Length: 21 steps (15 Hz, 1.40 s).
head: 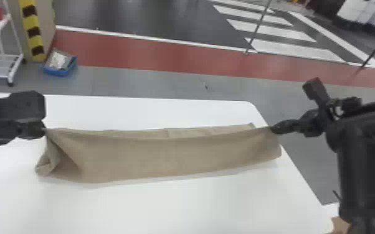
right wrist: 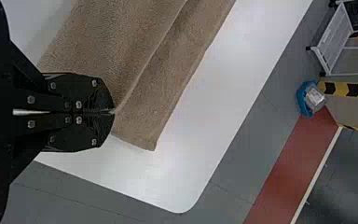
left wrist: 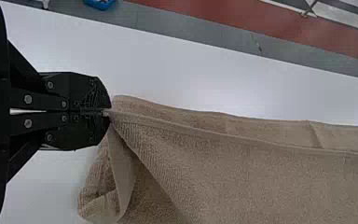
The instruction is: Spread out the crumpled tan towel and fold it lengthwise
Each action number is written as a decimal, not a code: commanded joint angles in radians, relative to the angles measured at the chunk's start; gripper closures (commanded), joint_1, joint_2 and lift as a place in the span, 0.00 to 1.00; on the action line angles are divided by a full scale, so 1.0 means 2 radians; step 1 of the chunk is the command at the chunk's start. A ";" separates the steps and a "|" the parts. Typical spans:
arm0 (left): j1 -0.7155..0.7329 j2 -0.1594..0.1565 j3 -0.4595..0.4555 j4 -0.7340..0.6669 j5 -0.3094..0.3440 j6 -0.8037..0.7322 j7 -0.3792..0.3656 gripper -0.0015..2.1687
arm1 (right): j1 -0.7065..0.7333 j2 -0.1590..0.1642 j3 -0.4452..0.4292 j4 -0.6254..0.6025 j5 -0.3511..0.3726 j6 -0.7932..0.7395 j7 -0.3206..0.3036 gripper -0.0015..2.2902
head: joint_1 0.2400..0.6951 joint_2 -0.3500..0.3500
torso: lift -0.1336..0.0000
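Note:
The tan towel (head: 165,155) lies as a long band across the white table, its upper edge held raised between both grippers, its left end bunched in folds. At its left upper corner my left gripper (head: 44,130) is shut on the edge. My right gripper (head: 272,129) pinches the edge near the right end. In the left wrist view the left gripper (left wrist: 108,112) grips a corner of the towel (left wrist: 261,177), with a loose fold beside it. In the right wrist view the right gripper (right wrist: 113,111) has the towel's edge (right wrist: 154,93) between closed fingers.
The white table (head: 152,208) has a rounded far right corner just beyond the towel's right end. On the floor behind stand a blue bin (head: 59,63) and a white rack (head: 1,59). Something tan (head: 340,224) shows at the lower right, beside the right arm.

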<state>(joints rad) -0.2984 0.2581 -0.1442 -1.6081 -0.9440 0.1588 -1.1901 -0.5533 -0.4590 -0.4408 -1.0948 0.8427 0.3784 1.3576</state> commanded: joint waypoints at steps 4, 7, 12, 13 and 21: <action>-0.007 0.000 0.000 0.015 -0.004 0.000 -0.001 0.96 | -0.049 -0.001 0.018 0.083 0.007 -0.009 0.005 0.91 | 1.00 0.05 | 0.07; -0.016 -0.003 0.000 0.036 -0.008 -0.001 0.003 0.96 | -0.055 0.003 0.026 0.092 0.017 -0.009 0.005 0.91 | 1.00 0.07 | 0.07; -0.034 0.002 0.008 0.059 -0.012 -0.001 0.008 0.96 | -0.072 -0.001 0.023 0.109 0.020 -0.009 0.005 0.91 | 1.00 0.10 | 0.07; -0.036 0.002 0.008 0.064 -0.014 -0.001 0.008 0.96 | -0.074 -0.001 0.024 0.113 0.020 -0.009 0.005 0.91 | 1.00 0.10 | 0.07; -0.079 -0.003 0.002 0.117 -0.020 -0.003 0.021 0.96 | -0.112 0.000 0.028 0.172 0.045 -0.033 0.005 0.91 | 1.00 0.14 | 0.07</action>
<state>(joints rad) -0.4438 0.2529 -0.1395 -1.3885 -0.9816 0.1542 -1.1502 -0.7697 -0.4588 -0.3857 -0.7687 0.9209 0.3337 1.3576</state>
